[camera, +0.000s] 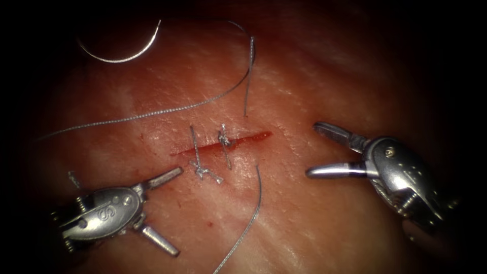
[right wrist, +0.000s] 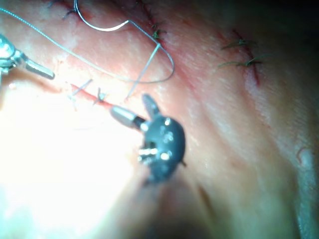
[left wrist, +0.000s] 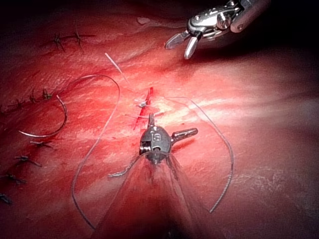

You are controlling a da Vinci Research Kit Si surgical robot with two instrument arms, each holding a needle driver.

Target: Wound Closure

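The curved needle [camera: 122, 53] lies loose on the tissue [camera: 324, 76], far up and left of the cut [camera: 253, 137], held by neither tool. Its thread [camera: 167, 111] sweeps across the tissue above the cut. Two knotted stitches [camera: 224, 138] cross the cut. My left tool [camera: 176, 211] sits below and left of the cut, jaws spread wide and holding nothing. To the right of the cut, my right tool [camera: 313, 149] is open and holds nothing too. The left wrist view has the left tool [left wrist: 173, 124] at the cut [left wrist: 144, 107] and the needle [left wrist: 50, 130]. The right wrist view has the right tool [right wrist: 130, 105] beside the cut [right wrist: 87, 94].
A second strand of thread [camera: 248, 223] runs from below the cut toward the front edge. Older stitched cuts [left wrist: 67, 39] [right wrist: 244, 55] lie elsewhere on the tissue. The right tool [left wrist: 179, 47] appears in the left wrist view, the left tool's jaw [right wrist: 30, 67] in the right wrist view.
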